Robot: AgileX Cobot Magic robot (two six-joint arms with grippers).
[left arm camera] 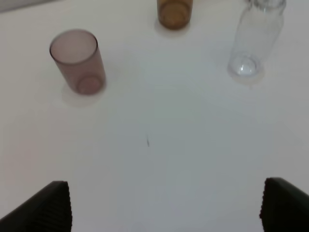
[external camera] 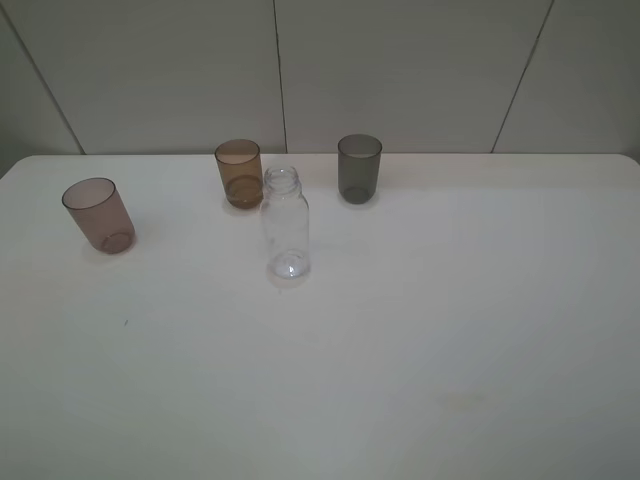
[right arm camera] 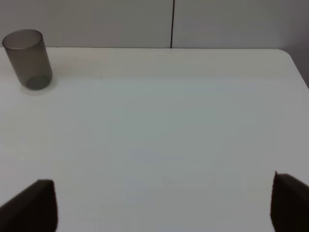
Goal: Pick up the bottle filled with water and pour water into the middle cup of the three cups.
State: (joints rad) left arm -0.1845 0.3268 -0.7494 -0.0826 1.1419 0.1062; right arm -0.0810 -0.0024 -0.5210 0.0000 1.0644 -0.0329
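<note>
A white desk (external camera: 400, 350) carries the bottle (external camera: 285, 224) and the three cups, all upright and apart from one another. Neither arm appears in the high view; only the fingertips of each set of jaws show at the edge of the wrist views.

The left gripper (left arm camera: 164, 205) has its jaws spread wide, released, with nothing but bare desk between them. Ahead of these jaws and off to their left side stands the pinkish-mauve cup (left arm camera: 78, 61), well apart from the fingertips. Farther ahead, roughly in line with the gap, stands the middle cup (left arm camera: 175, 13), amber-brown, partly cut off by the edge of the view. The clear bottle (left arm camera: 253, 41) stands ahead and toward the right fingertip's side, nearer than the amber cup; its neck is open, and how much water it holds cannot be made out.

The right gripper (right arm camera: 164, 203) is likewise released, its jaws wide apart over bare desk. The dark smoky-grey cup (right arm camera: 28, 59) stands far ahead of them, off to their left side, near the desk's back edge by the wall (right arm camera: 217, 21).

In the high view the bottle stands just in front of the gap between the amber cup (external camera: 239, 172) and the grey cup (external camera: 359, 167), closer to the amber one.
</note>
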